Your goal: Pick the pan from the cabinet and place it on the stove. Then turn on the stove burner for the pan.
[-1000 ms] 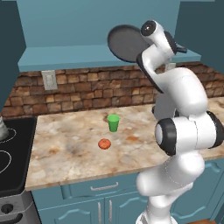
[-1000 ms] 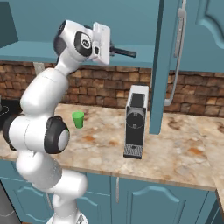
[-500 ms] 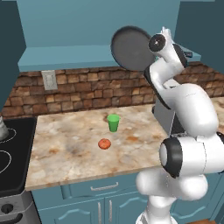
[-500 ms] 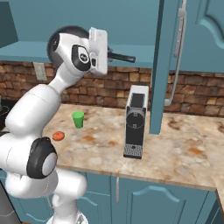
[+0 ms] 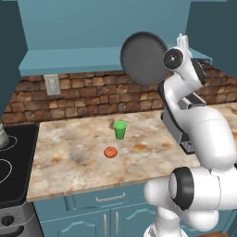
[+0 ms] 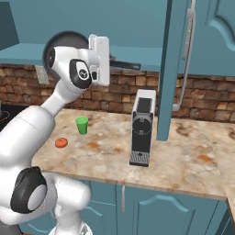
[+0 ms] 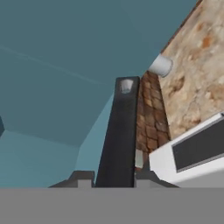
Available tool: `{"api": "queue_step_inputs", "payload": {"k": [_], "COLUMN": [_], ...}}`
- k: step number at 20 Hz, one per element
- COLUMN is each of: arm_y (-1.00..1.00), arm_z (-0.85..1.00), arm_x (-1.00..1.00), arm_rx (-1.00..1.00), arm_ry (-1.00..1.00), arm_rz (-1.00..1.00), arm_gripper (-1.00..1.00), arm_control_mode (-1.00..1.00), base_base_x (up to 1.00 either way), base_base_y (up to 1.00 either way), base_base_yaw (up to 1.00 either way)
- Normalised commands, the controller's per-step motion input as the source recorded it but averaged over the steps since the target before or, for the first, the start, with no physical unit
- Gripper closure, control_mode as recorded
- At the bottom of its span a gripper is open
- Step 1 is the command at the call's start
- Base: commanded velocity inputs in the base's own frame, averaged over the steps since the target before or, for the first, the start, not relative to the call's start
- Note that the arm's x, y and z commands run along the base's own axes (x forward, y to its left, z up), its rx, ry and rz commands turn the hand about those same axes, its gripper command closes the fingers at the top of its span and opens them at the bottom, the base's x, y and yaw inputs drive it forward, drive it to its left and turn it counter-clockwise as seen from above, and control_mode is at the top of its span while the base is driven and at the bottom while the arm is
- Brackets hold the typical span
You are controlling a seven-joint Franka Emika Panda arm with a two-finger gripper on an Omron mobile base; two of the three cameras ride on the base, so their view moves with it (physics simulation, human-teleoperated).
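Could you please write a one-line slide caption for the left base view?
The fingers hold the dark pan aloft, tilted on edge, above a counter with a green cup.

On the desk (image 5: 83, 157), the cup (image 5: 120, 130) stands behind the round fruit (image 5: 110, 152), nearer the brick wall (image 5: 88, 95), and the coffee machine (image 6: 142, 126) stands to the cup's right, just left of the open cabinet (image 6: 172, 69) door. The stove (image 5: 11, 166) adjoins the desk's left end, well left of the cup. The pan (image 5: 143, 58) is up in the air above and right of the cup, its handle in the gripper (image 7: 114, 177)
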Motion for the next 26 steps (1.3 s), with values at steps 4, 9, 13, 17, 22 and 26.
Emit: {"api": "queue_step_inputs", "payload": {"k": [4,9,13,17,22,26], "arm_y": [0.02,0.03,0.01,0.0,0.0,0.0], "arm_z": [-0.04,-0.13,-0.18,-0.13,-0.05,-0.02], "arm_x": [-0.45,-0.47,-0.37,-0.25,-0.17,-0.06], "arm_rx": [0.0,0.0,0.0,0.01,0.01,0.01], "arm_ry": [0.0,0.0,0.0,0.05,0.07,0.02], "arm_rz": [0.0,0.0,0.0,0.0,0.0,0.0], "arm_gripper": [1.0,1.0,1.0,1.0,1.0,1.0], "arm_control_mode": [-1.0,-1.0,-1.0,-1.0,-1.0,1.0], "base_base_x": [0.0,0.0,0.0,0.0,0.0,-0.27], "base_base_y": [0.0,0.0,0.0,0.0,0.0,0.02], "base_base_yaw": [0.0,0.0,0.0,0.0,0.0,0.0]}}
